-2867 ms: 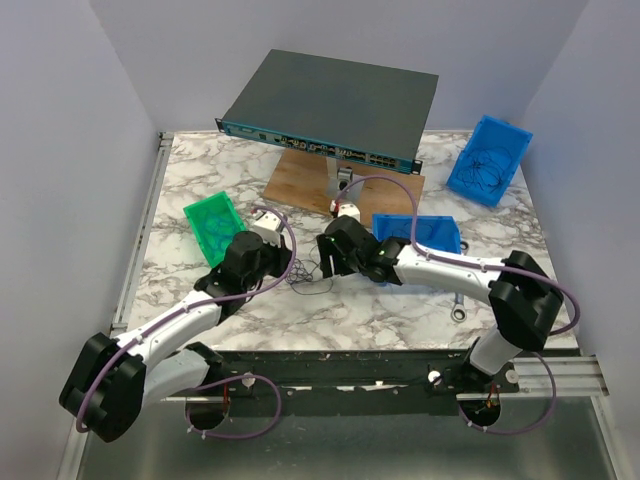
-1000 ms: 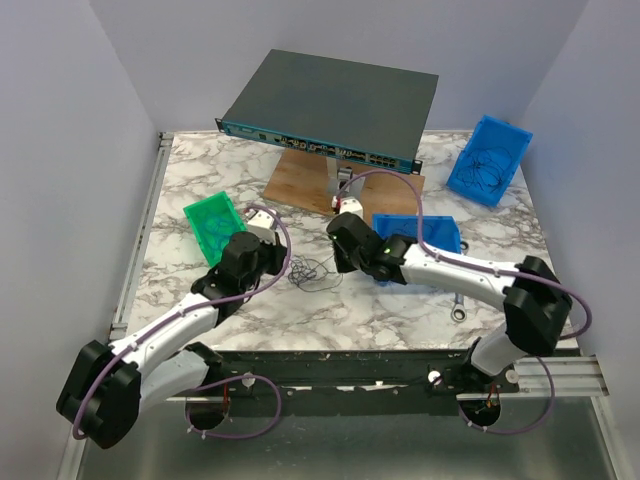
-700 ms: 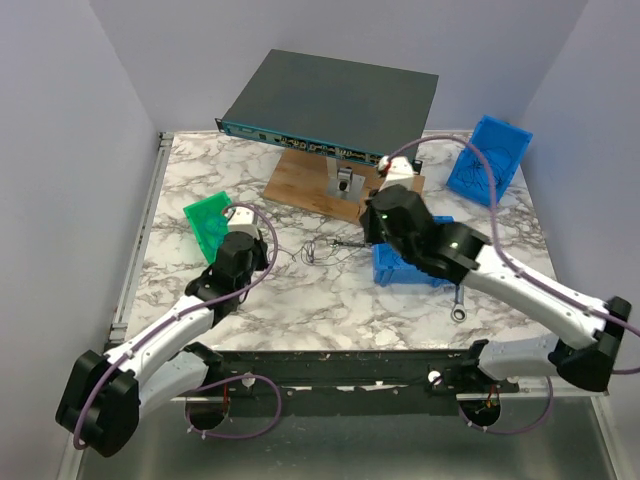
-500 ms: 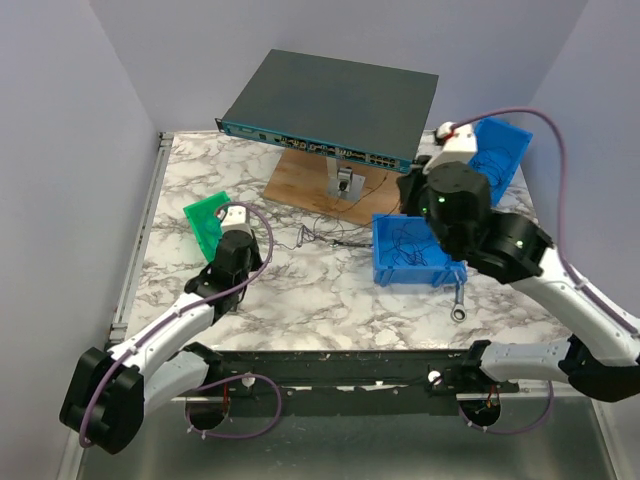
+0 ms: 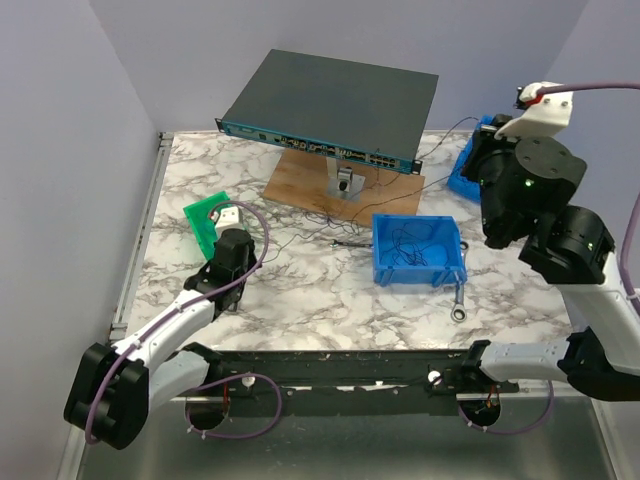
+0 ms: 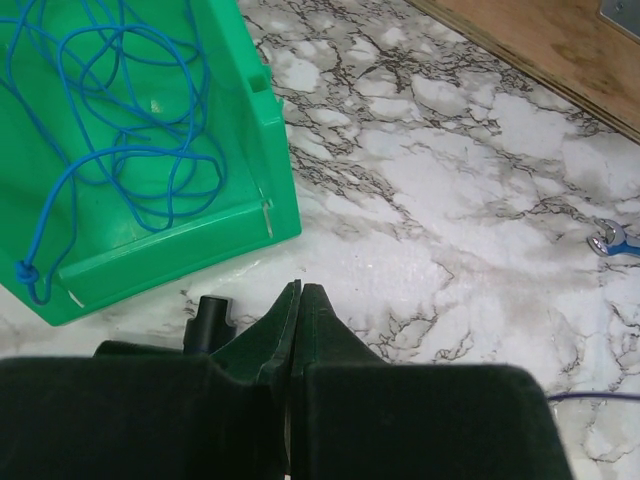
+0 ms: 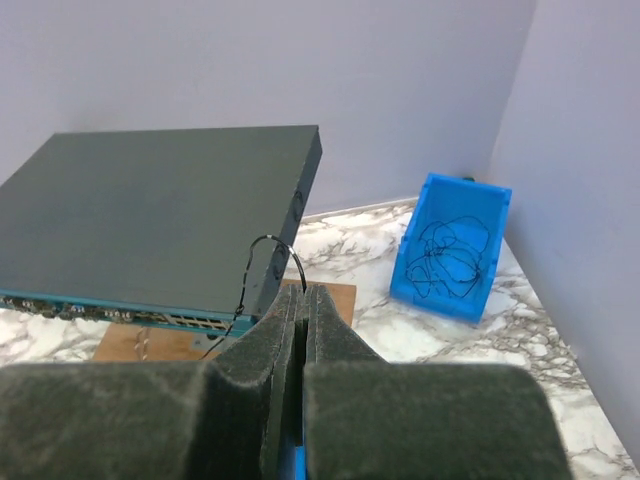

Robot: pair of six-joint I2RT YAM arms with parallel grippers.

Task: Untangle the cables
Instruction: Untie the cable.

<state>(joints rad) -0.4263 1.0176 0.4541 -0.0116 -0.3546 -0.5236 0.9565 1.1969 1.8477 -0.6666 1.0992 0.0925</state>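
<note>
The cables point(image 5: 338, 214) are thin black wires, drawn out in a long line over the marble and the wooden board point(image 5: 300, 185). My right gripper point(image 5: 482, 135) is raised high at the back right and shut on one strand. That strand point(image 7: 262, 243) arches out of its tips point(image 7: 305, 290). My left gripper point(image 5: 240, 240) sits low beside the green bin point(image 5: 203, 218), jaws pressed together point(image 6: 298, 287). From above, the wire's other end runs to it; the wrist view shows no wire beyond the tips.
The green bin point(image 6: 270, 170) holds a blue cable. A blue bin point(image 5: 420, 272) with black wires stands mid-table. Another blue bin point(image 7: 450, 250) leans at the back right. A network switch point(image 5: 330, 100) stands above the board on a metal stand, and a wrench point(image 5: 458, 305) lies near the front.
My right arm has swung from the table's middle up to the back right, pulling a strand out of the tangle. My left gripper has drawn back left toward the green bin.
</note>
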